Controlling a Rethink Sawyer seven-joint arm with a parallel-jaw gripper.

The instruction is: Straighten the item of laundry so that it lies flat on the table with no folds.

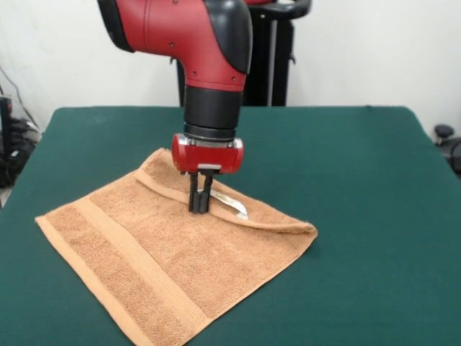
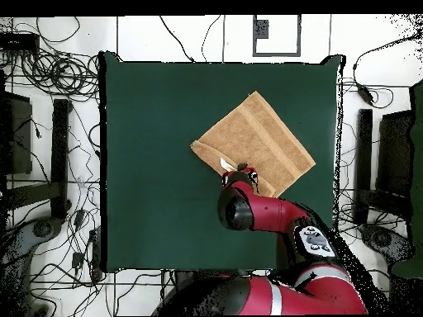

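Gripper (image 1: 201, 205) with fingers drawn together, pinching the towel's (image 1: 173, 267) folded far edge beside its white tag (image 1: 232, 205). Towel lies on the green table (image 1: 360, 216).

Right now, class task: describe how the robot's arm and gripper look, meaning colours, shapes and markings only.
The arm is glossy red with rounded black joint sections and a black cylindrical wrist. Below sits a red block-shaped gripper body with a silver ring above it. The gripper has two slim black fingers. No cables or markings are readable.
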